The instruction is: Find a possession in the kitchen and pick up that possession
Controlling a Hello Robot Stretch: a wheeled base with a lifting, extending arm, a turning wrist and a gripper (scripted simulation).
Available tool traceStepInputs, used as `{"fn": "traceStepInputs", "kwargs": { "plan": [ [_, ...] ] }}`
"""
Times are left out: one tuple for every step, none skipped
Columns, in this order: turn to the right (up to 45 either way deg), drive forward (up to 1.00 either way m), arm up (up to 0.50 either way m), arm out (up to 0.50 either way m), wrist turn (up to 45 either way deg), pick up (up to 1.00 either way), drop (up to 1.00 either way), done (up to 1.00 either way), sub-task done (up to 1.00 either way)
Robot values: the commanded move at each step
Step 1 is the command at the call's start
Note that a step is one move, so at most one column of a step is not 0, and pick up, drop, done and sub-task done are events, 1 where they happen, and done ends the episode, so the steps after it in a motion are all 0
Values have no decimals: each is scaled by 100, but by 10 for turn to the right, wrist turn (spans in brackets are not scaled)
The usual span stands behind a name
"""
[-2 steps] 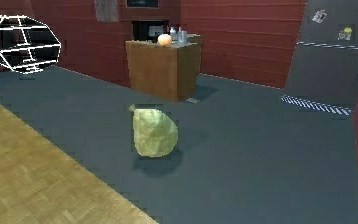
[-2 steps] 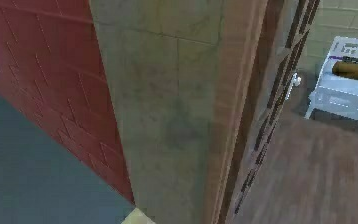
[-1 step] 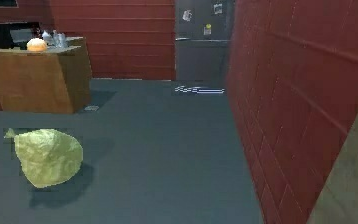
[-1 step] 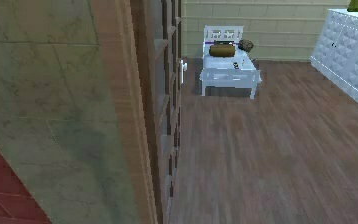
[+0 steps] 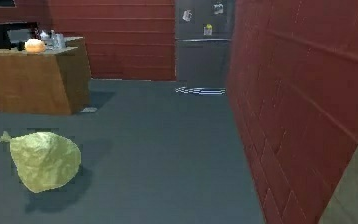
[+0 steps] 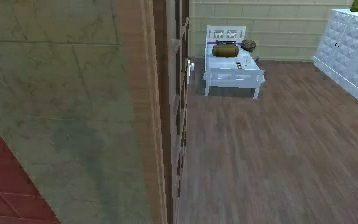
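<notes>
Ahead, a counter (image 5: 47, 85) at the forward view's left bore an orange round thing (image 5: 34, 45) and small items (image 5: 49, 38); which was the possession could not be told, nor how the gripper stood. A yellow bag (image 5: 45, 160) lay on the floor nearby and, on a straight drive toward the counter, could snag the base.

I'm looking ahead, slightly down, across the floor (image 5: 157, 130) toward the distant fridge (image 5: 202, 50) — the side camera is hugging a doorframe (image 6: 165, 100), both catching the red brick wall (image 5: 297, 100).
</notes>
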Motion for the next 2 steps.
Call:
{"fn": "traceStepInputs", "kwargs": {
  "plan": [
    [-120, 0, 0, 0, 0, 0, 0, 0, 0],
    [0, 100, 0, 0, 0, 0, 0, 0, 0]
  ]
}}
